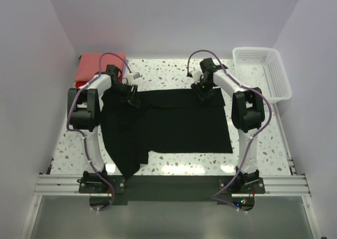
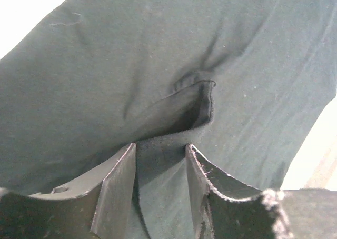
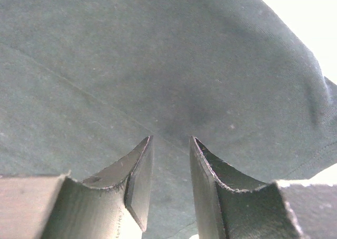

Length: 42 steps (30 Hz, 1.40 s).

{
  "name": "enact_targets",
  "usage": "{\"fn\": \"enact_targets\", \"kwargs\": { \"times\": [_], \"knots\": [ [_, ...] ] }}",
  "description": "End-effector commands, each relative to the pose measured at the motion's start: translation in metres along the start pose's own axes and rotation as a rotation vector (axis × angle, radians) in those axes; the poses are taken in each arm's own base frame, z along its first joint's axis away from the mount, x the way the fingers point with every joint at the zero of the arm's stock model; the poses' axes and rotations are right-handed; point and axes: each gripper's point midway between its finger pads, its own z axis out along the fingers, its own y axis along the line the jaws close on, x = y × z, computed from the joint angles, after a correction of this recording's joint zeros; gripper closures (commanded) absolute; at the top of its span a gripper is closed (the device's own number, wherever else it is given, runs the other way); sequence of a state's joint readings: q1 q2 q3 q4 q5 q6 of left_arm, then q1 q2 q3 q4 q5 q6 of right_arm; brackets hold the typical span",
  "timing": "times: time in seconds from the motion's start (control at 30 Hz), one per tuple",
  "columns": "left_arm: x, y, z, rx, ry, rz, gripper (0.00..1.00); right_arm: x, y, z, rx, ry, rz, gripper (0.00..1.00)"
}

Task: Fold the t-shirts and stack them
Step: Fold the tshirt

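A black cloth t-shirt (image 1: 179, 123) lies spread across the middle of a white speckled table (image 1: 168, 70), seen from above. Its right half is flat and smooth. Its left half is rumpled, with a long flap trailing toward the near left of the table. 2 white robot arms reach from the near edge to the shirt's far edge. The left gripper (image 1: 131, 96) sits on the far left part of the shirt, and the right gripper (image 1: 201, 94) sits on the far right part. In the left wrist view, the left gripper (image 2: 160, 155) has its 2 dark fingers (image 2: 118, 181) a little way apart, with a raised fold of the black shirt (image 2: 131, 55) bunched between them and filling the gap, and it is closing on the cloth. A hemmed edge curls up just beyond the fingertips. In the right wrist view, the right gripper (image 3: 171, 144) has its fingers (image 3: 210, 181) parted by a narrow gap, tips down against the black shirt (image 3: 158, 55). Cloth shows between them, but it is not pinched. A folded pile of coral-red cloth t-shirts (image 1: 97, 66) rests at the far left corner, just beside the left arm. A white plastic lattice basket (image 1: 253, 50) stands at the far right corner, apart from the black shirt.
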<state>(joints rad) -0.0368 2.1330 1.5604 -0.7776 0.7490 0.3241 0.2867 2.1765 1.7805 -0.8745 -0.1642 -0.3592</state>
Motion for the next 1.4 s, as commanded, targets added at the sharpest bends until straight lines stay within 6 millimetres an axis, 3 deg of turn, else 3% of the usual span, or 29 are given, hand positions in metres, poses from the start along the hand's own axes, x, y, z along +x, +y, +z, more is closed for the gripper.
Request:
{"fn": "enact_targets", "kwargs": {
  "times": [0.0,0.1,0.13,0.23,0.3,0.43,0.53,0.6,0.7,0.77,0.83,1.0,1.1,1.2,1.37],
  "knots": [
    [-0.007,-0.026,-0.013,0.052,-0.035,0.074,0.55,-0.008,-0.008,-0.011,0.03,-0.019,-0.002,0.63],
    [0.0,-0.035,-0.013,0.082,-0.009,0.085,0.67,-0.006,-0.008,-0.011,0.033,-0.02,0.0,0.63],
    [0.001,-0.041,-0.012,0.101,-0.007,0.093,0.75,-0.006,-0.008,-0.011,0.032,-0.019,-0.002,0.63],
    [0.015,-0.058,-0.009,0.14,0.033,0.135,0.85,-0.004,-0.008,-0.012,0.033,-0.015,-0.006,0.63],
    [0.025,-0.067,-0.008,0.159,0.067,0.172,0.82,-0.002,-0.009,-0.013,0.036,-0.014,-0.012,0.63],
    [0.052,-0.086,-0.002,0.168,0.16,0.229,0.6,0.002,-0.011,-0.014,0.04,-0.007,-0.014,0.63],
    [0.065,-0.092,0.0,0.182,0.218,0.253,0.52,0.003,-0.013,-0.013,0.04,-0.004,-0.017,0.62],
    [0.067,-0.097,-0.005,0.202,0.224,0.266,0.51,0.003,-0.012,-0.012,0.035,0.001,-0.018,0.62],
    [0.054,-0.101,-0.02,0.194,0.172,0.287,0.54,-0.003,-0.011,-0.014,0.025,-0.016,-0.021,0.62],
    [0.039,-0.091,-0.028,0.157,0.107,0.276,0.56,-0.007,-0.01,-0.014,0.018,-0.029,-0.023,0.63],
    [0.027,-0.065,-0.047,0.077,0.034,0.178,0.61,-0.01,-0.013,-0.015,0.025,-0.037,-0.02,0.63],
    [0.011,0.02,-0.085,-0.219,-0.05,0.049,0.6,-0.008,-0.032,-0.008,0.125,-0.014,-0.015,0.66],
    [0.007,0.057,-0.092,-0.347,-0.063,-0.005,0.6,0.0,-0.05,-0.001,0.214,0.025,-0.006,0.68],
    [0.014,0.075,-0.088,-0.383,-0.032,-0.051,0.6,0.02,-0.069,0.008,0.289,0.103,-0.013,0.68],
    [0.036,0.082,-0.069,-0.373,0.018,-0.118,0.59,0.049,-0.095,0.02,0.359,0.194,-0.037,0.68]
  ]
}}
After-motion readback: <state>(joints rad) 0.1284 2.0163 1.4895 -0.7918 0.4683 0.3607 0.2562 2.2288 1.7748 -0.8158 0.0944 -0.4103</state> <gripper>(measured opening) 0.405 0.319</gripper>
